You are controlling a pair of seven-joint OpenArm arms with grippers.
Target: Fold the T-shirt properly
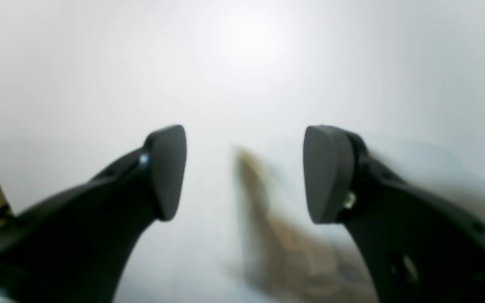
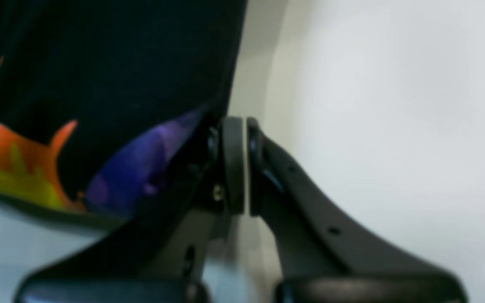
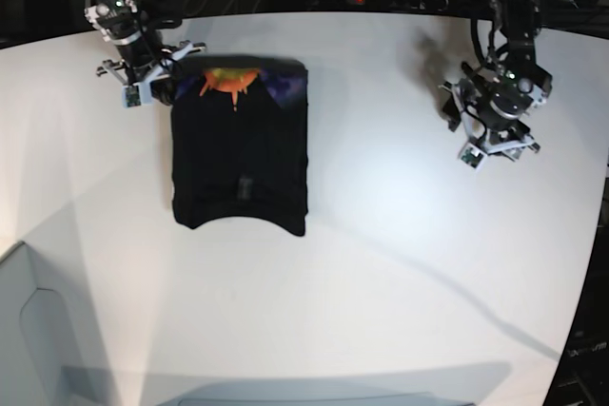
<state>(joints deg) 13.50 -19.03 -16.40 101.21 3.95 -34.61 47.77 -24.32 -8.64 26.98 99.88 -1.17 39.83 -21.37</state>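
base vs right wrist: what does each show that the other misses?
Only base: the whole T-shirt folded into a compact block on the white table, the left pincer hanging far off to the side over bare table, and both arms.

Only right wrist: a close look at the right pincer with pads pressed together, nothing visible between them, beside the shirt's edge; purple-blue print next to the orange.

Both: black shirt with orange print, white tabletop, right pincer at the shirt's printed end.

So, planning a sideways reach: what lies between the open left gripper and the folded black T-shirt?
Only bare white table, as the base view shows, separates left gripper from T-shirt.
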